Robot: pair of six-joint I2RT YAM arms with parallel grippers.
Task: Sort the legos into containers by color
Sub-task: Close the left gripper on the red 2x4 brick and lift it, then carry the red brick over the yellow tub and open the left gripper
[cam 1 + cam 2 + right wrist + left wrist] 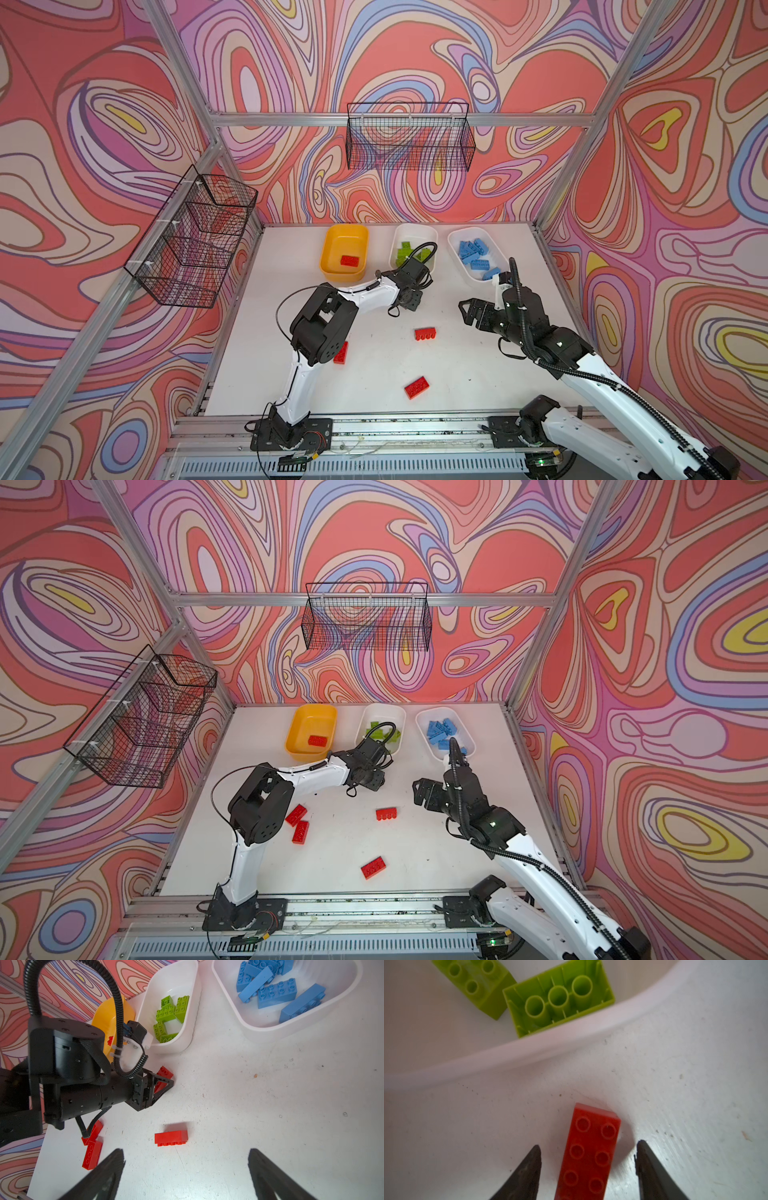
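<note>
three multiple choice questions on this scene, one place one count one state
1. The red brick at the left gripper is: A in a white tub; B on the table between its fingers; C lifted up.
2. Red bricks in the yellow tub: A none; B one; C four.
3. The right gripper is: A open, empty; B shut on a blue brick; C shut on a red brick.
Answers: B, it lies flat, gaps to both fingers; B, one lone red brick inside; A, fingers wide, nothing between.
</note>
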